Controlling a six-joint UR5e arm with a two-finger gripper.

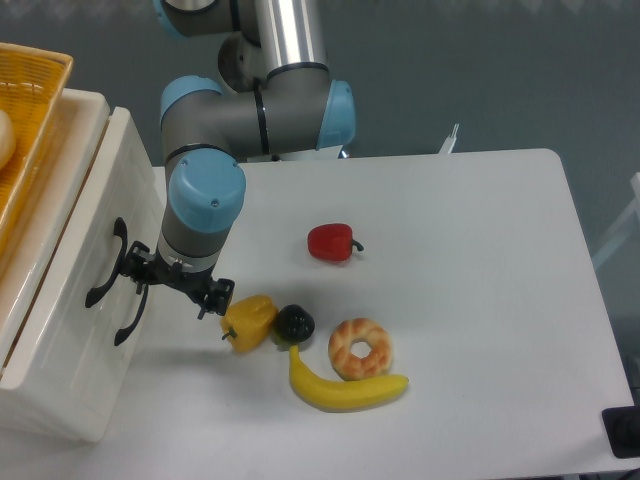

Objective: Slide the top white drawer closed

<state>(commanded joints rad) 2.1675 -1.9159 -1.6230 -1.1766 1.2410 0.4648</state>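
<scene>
The small white cabinet (55,395) stands at the table's left edge. Its top white drawer (115,185) is pushed in, with the front about level with the lower drawer front and no contents showing. The top drawer's black arched handle (105,263) sits just above the lower handle (130,312). My gripper (173,283) hangs under the blue wrist, right beside the drawer front and close to the top handle. Its fingers show below the wrist, and the jaws are open and empty.
A yellow wicker basket (25,150) rests on top of the cabinet. Right of the gripper lie a yellow pepper (250,320), a black fruit (295,322), a donut (360,348) and a banana (345,390). A red pepper (330,242) lies farther back.
</scene>
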